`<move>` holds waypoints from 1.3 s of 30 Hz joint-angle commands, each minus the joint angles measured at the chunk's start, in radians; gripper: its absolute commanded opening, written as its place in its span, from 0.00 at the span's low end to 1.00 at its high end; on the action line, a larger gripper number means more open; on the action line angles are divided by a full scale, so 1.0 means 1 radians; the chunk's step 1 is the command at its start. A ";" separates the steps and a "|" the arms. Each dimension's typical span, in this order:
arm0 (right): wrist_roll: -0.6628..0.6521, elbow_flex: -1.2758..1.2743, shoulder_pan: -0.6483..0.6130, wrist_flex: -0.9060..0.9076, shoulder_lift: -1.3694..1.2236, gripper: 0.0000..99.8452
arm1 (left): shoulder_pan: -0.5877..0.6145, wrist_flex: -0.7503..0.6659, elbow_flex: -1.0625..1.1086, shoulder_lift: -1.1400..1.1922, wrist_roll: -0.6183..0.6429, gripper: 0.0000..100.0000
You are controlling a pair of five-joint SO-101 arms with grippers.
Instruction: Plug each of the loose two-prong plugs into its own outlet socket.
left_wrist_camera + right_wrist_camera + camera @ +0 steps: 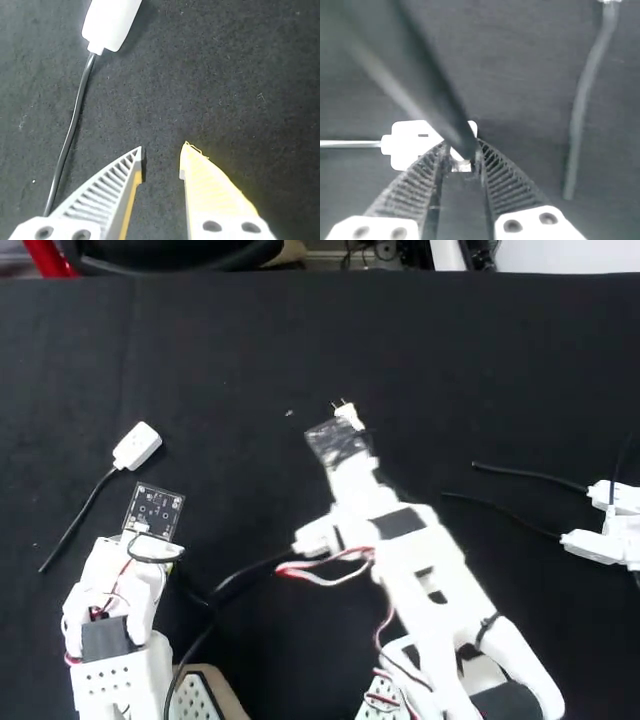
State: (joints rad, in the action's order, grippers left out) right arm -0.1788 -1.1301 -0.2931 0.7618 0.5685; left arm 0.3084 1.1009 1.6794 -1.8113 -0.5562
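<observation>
Since my left hand [161, 155] is closest in, I'll start there: it's low over the black worktop [480, 360] with its fingers spread and nothing between them. A loose white socket [109, 22] lies just beyond the tips, its black cord [75, 125] trailing back past the hand. Off at the right edge sit two white cord-end blocks [590, 543] (can't tell if they're sockets), and farthest out, mid-worktop, my right hand [340, 435] is clamped on the black cord of a plug [348, 418], prongs pointing away from me.
</observation>
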 commanded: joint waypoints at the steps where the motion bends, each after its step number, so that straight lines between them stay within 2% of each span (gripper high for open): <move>1: -0.121 -0.028 0.175 0.011 0.002 0.01 | 0.007 -0.020 0.016 -0.009 0.005 0.13; 9: -0.396 -0.064 0.595 -0.020 -0.002 0.01 | 0.005 -0.020 0.018 -0.009 0.005 0.13; 14: -0.571 -0.097 0.878 -0.167 -0.004 0.01 | 0.005 -0.020 0.019 -0.009 0.005 0.13; 21: -0.709 -0.153 1.151 -0.393 -0.004 0.01 | 0.005 -0.020 0.019 -0.009 0.005 0.13; 25: -0.755 -0.156 1.237 -0.454 -0.005 0.01 | 0.005 -0.020 0.019 -0.009 0.005 0.13; 31: -0.801 -0.154 1.290 -0.496 -0.005 0.02 | 0.005 -0.020 0.019 -0.009 0.005 0.13; 36: -0.795 -0.188 1.281 -0.465 0.004 0.20 | -0.001 -0.020 0.019 -0.009 0.005 0.13; 39: -0.795 -0.176 1.247 -0.414 0.004 0.23 | -0.002 -0.020 0.019 -0.009 0.005 0.13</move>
State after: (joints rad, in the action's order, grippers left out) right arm -0.9613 -1.3203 0.9789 0.3092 0.5639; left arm 0.3084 1.1009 1.6809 -1.8113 -0.5562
